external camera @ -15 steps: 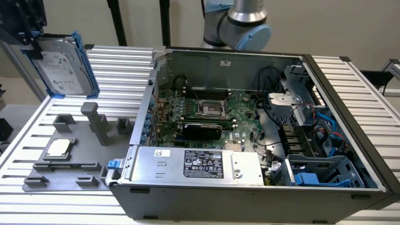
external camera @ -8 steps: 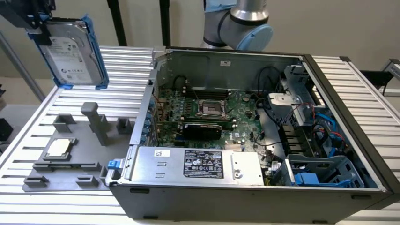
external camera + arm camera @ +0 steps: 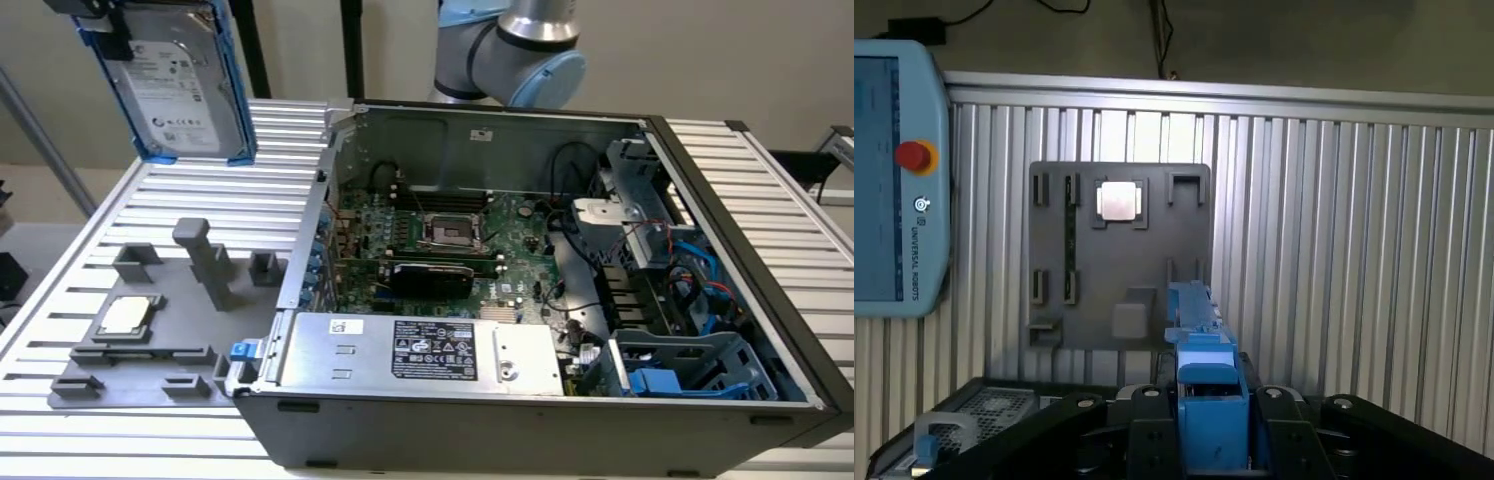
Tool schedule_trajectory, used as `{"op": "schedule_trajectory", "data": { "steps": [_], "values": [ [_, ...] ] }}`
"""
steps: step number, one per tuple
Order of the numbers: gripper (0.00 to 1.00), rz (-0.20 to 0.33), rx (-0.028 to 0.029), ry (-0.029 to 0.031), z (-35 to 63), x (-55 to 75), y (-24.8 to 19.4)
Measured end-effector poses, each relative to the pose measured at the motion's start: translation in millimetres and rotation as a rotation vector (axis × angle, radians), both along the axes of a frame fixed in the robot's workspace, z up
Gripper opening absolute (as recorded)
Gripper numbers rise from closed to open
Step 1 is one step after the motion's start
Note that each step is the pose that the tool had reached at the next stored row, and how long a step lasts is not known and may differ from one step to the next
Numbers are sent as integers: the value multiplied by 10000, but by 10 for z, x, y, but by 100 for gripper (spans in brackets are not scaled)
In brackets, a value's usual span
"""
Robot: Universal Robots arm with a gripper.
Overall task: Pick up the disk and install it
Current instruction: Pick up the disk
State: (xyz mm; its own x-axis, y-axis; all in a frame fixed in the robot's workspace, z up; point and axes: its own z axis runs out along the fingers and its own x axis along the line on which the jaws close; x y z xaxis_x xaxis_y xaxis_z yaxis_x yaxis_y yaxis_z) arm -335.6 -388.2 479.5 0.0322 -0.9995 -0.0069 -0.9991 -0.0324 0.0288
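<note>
As the disk [image 3: 174, 85] hangs, pendant [image 3: 894, 180] reads UNIVERSAL ROBOTS.

Ribbed silver aluminium-slat table [image 3: 240, 190]: flat grey plastic fixture plate [image 3: 167, 320] on the exterior view's left, open dark-grey metal computer case [image 3: 534, 435] just right.

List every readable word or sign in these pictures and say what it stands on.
"UNIVERSAL ROBOTS": printed on the teach pendant, next to a small round logo.
White label on the disk: print too small to read.
Black-and-white label on the silver box: too small to read.
</note>
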Motion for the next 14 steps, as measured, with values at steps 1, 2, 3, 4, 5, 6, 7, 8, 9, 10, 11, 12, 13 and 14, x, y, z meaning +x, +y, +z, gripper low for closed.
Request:
{"op": "schedule_trajectory", "data": {
  "steps": [1, 2, 3, 4, 5, 6, 7, 8, 9, 10, 11, 12, 13, 14],
  "values": [
    [33, 0, 12, 0, 25, 44, -8],
    [33, 0, 24, 1, 50, 90, -17],
    [33, 0, 39, -1, 68, 135, -26],
    [33, 0, 50, 0, 80, 180, -36],
    [33, 1, 56, 2, 87, 225, -46],
    [33, 0, 60, 4, 92, 272, -57],
    [33, 0, 64, 6, 97, 316, -66],
    [33, 0, 70, 6, 101, 361, -76],
    [33, 0, 76, 6, 105, 406, -86],
    [33, 0, 82, 5, 108, 451, -96],
    [33, 0, 88, 6, 114, 500, -107],
    [33, 0, 94, 6, 118, 545, -117],
    [33, 0, 98, 7, 123, 587, -126],
    [33, 0, 103, 8, 129, 637, -138]
  ]
}}
